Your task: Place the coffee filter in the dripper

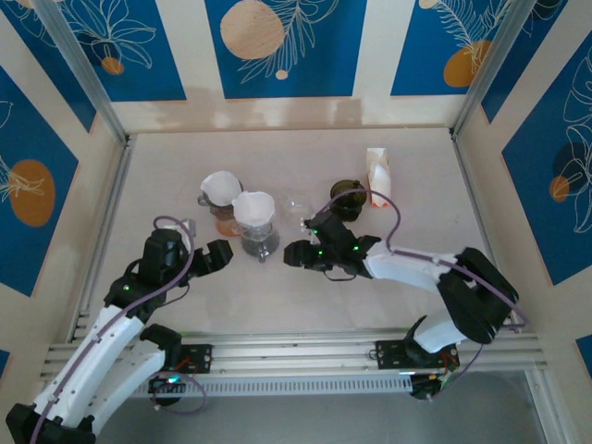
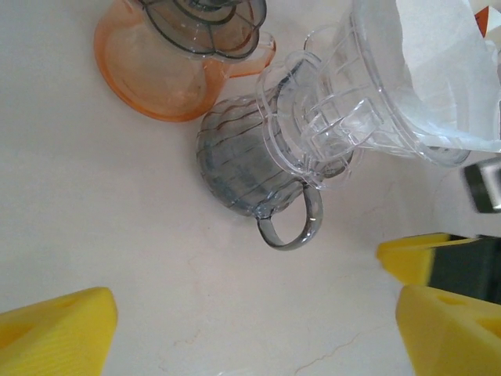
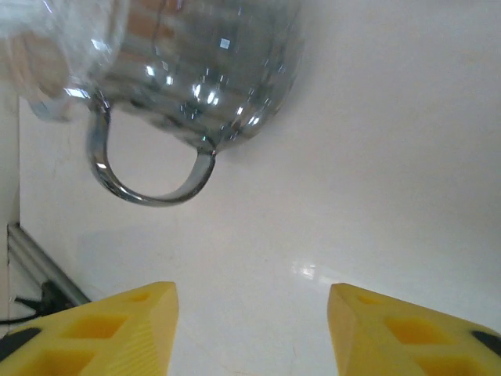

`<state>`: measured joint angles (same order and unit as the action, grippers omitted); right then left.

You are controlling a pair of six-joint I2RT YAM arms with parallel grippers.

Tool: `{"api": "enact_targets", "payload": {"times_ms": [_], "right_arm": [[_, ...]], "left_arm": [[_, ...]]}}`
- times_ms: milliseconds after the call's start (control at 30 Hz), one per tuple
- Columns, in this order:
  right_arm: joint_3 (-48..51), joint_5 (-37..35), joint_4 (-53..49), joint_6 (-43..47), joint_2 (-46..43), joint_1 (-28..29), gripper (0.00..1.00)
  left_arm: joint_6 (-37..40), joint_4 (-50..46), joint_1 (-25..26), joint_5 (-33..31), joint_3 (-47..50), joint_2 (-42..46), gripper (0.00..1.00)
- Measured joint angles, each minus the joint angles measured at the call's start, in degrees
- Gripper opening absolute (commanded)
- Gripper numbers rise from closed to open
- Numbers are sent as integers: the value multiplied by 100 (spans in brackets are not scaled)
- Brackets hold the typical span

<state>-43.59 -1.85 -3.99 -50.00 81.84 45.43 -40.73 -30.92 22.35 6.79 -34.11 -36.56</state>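
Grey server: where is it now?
Top view, left of centre: grey server stands just right of the orange server, under the clear dripper holding a white filter.

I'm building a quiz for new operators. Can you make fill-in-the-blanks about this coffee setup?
The white filter sits inside the clear ____. That piece rests atop the ____ server. The other server, beside it, is tinted ____.
Missing words: dripper; grey; orange.

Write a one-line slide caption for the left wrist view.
Paper filter in the clear dripper atop the grey server, orange server beside it, left gripper open below.
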Motion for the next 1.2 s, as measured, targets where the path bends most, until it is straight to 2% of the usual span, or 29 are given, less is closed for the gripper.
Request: {"api": "enact_targets", "payload": {"times_ms": [167, 333, 500, 767, 1000, 1200], "right_arm": [[-439, -894, -1027, 42, -398, -177, 62], [-1075, -1272, -1545, 59, -319, -734, 63], [-1915, -1322, -1674, 166, 420, -1257, 63], [-2973, -1316, -1816, 404, 1770, -1375, 61], [-3512, -1276, -2164, 680, 2452, -1375, 49], [-3528, -1279, -2424, 879, 2509, -1368, 28]], "left_arm": [[-37, 125, 0, 0, 39, -4, 100], [-81, 166, 0, -7, 79, 39, 100], [-96, 173, 0, -44, 118, 48, 100], [-92, 170, 0, -87, 122, 50, 100], [-92, 170, 0, -107, 122, 50, 100], [-92, 170, 0, -116, 122, 92, 100]]}}
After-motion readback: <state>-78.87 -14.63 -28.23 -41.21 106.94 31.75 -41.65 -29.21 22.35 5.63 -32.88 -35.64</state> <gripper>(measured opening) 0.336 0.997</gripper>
